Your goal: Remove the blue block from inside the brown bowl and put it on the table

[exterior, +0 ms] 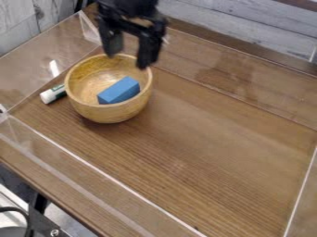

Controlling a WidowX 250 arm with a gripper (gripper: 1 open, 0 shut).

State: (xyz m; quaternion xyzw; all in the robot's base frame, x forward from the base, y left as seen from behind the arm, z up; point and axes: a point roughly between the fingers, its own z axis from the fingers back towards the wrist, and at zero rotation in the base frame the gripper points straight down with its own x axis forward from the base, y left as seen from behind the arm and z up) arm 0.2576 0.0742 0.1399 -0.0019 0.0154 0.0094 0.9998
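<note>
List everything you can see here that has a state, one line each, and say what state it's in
gripper: open, empty, pointing down above the far rim of the bowl.
blue block: lying inside the bowl, not gripped.
brown bowl: upright on the table, holding the block.
white-and-green marker: lying on the table left of the bowl.
table: bears the bowl and marker.

1. Bright, even daylight-like lighting, no deep darkness anywhere.
2. Pale glare across the far part of the glossy table (pixel 235 120), washing out the grain there.
3. Soft shadow inside the brown bowl (pixel 82 104) and beside it.
4. Low resolution, slightly soft; dark gripper (pixel 130 48) lacking fine detail.
</note>
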